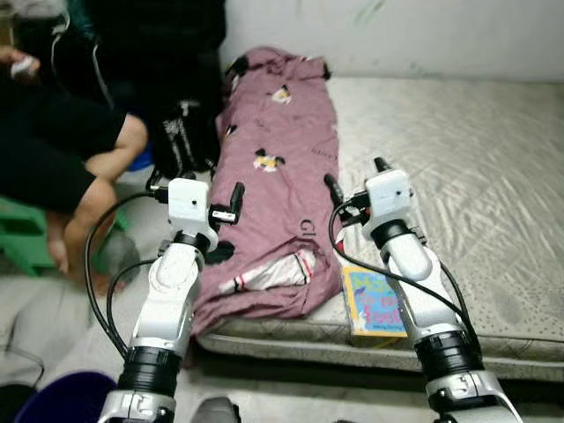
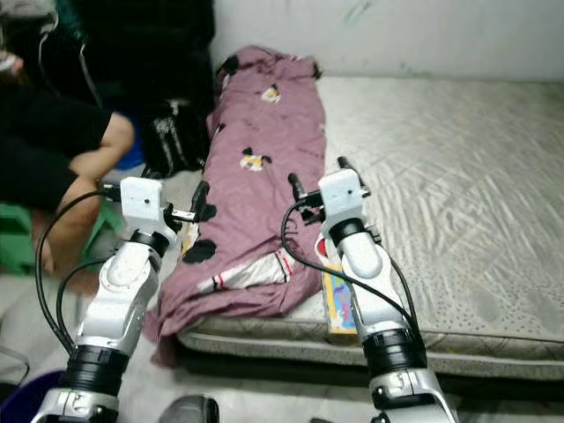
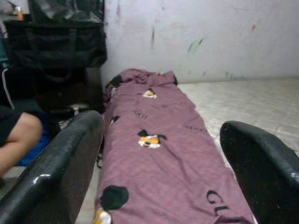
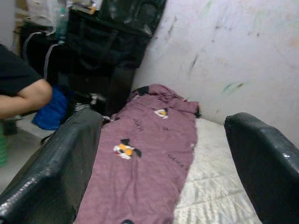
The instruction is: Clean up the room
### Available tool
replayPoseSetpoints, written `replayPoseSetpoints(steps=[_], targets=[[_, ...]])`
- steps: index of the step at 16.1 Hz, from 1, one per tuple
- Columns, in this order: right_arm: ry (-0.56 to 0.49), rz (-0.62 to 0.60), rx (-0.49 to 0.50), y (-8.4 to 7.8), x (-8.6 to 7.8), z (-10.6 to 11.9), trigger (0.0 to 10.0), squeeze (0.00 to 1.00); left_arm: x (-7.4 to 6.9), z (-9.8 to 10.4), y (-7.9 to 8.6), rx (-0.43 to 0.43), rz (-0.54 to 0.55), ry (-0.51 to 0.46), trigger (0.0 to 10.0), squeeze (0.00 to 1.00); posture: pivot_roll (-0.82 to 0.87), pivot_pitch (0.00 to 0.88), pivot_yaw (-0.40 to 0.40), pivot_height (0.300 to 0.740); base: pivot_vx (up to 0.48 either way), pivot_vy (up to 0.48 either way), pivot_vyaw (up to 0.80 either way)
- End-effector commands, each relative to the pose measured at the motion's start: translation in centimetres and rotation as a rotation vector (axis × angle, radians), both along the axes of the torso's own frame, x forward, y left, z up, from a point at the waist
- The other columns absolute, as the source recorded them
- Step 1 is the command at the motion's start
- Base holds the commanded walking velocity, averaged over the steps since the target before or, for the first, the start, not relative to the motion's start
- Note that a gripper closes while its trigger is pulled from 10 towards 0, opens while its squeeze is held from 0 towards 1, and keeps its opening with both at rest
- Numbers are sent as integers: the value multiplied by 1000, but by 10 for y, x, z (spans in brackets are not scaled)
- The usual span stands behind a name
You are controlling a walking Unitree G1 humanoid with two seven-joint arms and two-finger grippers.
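A mauve quilt with cartoon prints lies stretched along the left edge of a bare grey mattress, its near end bunched and hanging over the front corner. A colourful picture book lies at the mattress's front edge, just right of the quilt. My left gripper hovers open over the quilt's left side, nothing between its fingers. Above the quilt's right edge, near the book, my right gripper is open and holds nothing. Both wrist views look along the quilt toward the wall.
A person's bare legs are at the left, by a green stool. A black bag stands on the floor against the mattress's left side. A dark blue bucket is at my lower left. A white wall backs the mattress.
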State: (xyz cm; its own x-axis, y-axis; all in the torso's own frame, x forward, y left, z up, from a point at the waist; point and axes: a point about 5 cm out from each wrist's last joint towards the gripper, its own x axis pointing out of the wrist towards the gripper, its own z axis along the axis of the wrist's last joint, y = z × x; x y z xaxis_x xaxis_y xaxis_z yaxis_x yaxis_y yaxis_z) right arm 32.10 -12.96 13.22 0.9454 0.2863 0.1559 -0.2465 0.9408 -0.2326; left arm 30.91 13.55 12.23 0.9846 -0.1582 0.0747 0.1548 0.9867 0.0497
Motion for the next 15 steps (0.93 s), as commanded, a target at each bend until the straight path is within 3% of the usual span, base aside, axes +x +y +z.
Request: replayPoseSetpoints(steps=[1, 5, 15], targets=[[2, 10, 6, 4, 1, 1, 10000, 0, 1, 2, 3, 2, 3, -6, 10000, 0, 4, 0, -8, 740, 0, 0, 0], [3, 13, 2, 4, 1, 0, 10000, 0, 1, 2, 2, 1, -2, -5, 10000, 0, 4, 0, -8, 740, 0, 0, 0], [7, 23, -9, 5, 0, -2, 10000, 0, 0, 0, 0, -4, -11, 0, 10000, 0, 4, 0, -12, 740, 0, -292, 0]])
